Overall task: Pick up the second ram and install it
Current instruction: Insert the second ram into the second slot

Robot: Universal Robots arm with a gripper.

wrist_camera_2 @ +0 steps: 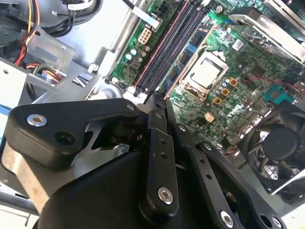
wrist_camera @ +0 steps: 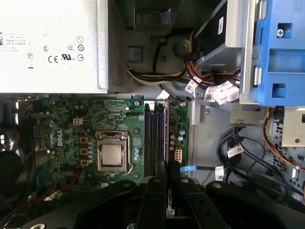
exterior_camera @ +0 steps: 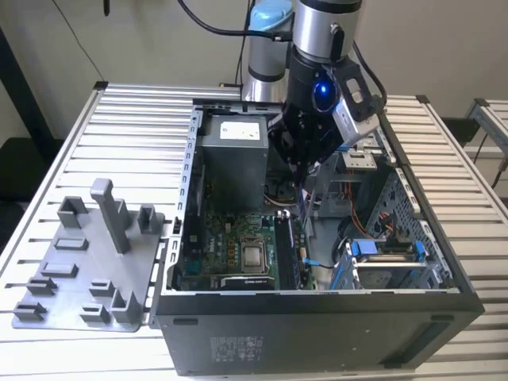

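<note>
Exterior view, arm: My arm [exterior_camera: 325,24] hangs over the open computer case [exterior_camera: 317,341], which sits on the slatted bench [exterior_camera: 127,119].
Exterior view, jaws: They are pressed close together, with no ram between them.
Exterior view, ram: I see it below the closed jaws. It is inside the case, among the long black slots [exterior_camera: 287,250] on the green board [exterior_camera: 230,238]. I cannot tell if it touches a slot.
Exterior view, tray: The grey tray [exterior_camera: 79,270] with posts lies on the bench at the exterior view's left. It is just beside the case and well apart from the jaws.
Second wrist view, fingers: The black fingers [wrist_camera_2: 157,138] meet at a tip with almost no gap.
Second wrist view, board: The slots [wrist_camera_2: 167,47] run away from that tip. The silver chip socket [wrist_camera_2: 206,72] is beside them, and a round black fan [wrist_camera_2: 276,143] is further off.
First wrist view, fingers: Two fingertips [wrist_camera: 161,169] stand side by side with just a thin dark slit between them. I cannot make out the ram in that slit.
First wrist view, board: The slots [wrist_camera: 156,138] lie straight ahead of the fingertips, with the socket [wrist_camera: 113,155] just beside them.
First wrist view, case: A big grey power box [wrist_camera: 47,43] sits past the board. A blue drive cage [wrist_camera: 281,47] is at the far side, with bundles of wires [wrist_camera: 209,90] between them.
</note>
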